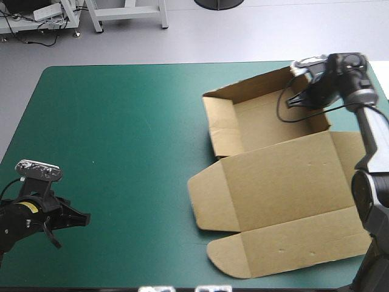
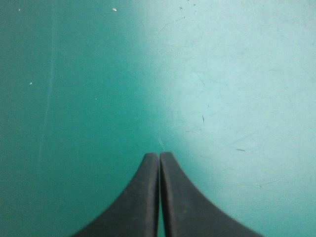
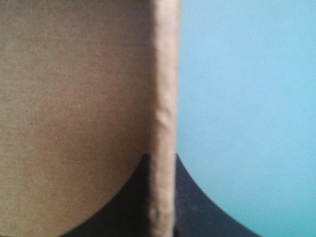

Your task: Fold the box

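Near left of the teal-green counter [image 1: 121, 134]: the left fingers [image 1: 74, 219] [image 2: 140, 197] are pressed together on nothing, held over bare cover; right half: the brown box [image 1: 279, 182] [image 3: 74, 98] is seen as an open tray, lid laid flat toward the near edge, walls raised beyond; its far right wall is clamped between the right fingers [image 1: 299, 99] [image 3: 197, 207].

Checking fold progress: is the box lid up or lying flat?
Flat. The box has its lid and flaps spread on the table; only the far tray has raised walls, one pinched by the right gripper.
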You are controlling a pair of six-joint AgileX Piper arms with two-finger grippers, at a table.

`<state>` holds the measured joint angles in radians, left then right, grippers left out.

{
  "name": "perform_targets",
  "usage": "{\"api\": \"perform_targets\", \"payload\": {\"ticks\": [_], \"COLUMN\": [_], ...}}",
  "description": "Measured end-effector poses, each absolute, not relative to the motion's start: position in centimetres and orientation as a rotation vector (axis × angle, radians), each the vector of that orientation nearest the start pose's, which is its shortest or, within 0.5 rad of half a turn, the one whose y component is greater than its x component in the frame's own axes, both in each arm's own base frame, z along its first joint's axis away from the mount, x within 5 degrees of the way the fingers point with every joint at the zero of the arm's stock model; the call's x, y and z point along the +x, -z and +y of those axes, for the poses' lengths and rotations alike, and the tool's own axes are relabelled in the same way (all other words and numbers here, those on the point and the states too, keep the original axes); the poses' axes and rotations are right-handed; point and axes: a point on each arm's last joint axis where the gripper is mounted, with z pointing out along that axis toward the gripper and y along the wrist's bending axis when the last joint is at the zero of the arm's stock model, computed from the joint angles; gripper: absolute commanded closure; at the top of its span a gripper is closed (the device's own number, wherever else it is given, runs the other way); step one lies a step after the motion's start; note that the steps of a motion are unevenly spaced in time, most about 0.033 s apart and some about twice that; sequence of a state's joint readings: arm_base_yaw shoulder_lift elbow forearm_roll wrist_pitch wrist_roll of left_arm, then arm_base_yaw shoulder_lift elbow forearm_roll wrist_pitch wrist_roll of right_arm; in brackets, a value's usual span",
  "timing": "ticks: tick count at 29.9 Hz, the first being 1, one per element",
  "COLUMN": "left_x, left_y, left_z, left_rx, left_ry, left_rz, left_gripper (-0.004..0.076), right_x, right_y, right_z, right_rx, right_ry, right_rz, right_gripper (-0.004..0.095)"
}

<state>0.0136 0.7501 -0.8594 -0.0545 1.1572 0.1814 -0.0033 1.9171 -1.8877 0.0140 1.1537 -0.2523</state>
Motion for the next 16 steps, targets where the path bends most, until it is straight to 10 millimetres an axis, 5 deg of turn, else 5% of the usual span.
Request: {"api": "perform_targets", "payload": {"ticks": [6,11,16], "left_x": [11.4,11.4,11.3], "left_y": [-34.0,-34.0,-33.9], "left_z": [-0.3,-0.3,-0.3], "left_rx": [0.204,0.204,0.205], "left_ry": [-0.006,-0.006,-0.005], "left_rz": [2.52,2.522,2.53], "left_gripper": [0.0729,0.0729,0.0729], "right_x": [41.7,42.6,44.0], "right_y": [-33.1,-29.8,-26.6], "right_z": [-9.6,-12.5,-13.0], "right_rx": [-0.114,-0.048,-0.07], "right_ry": [0.147,0.124,0.108], "right_rz": [2.66,2.723,2.759], "right_gripper": [0.0933,0.0933,0.0931]}}
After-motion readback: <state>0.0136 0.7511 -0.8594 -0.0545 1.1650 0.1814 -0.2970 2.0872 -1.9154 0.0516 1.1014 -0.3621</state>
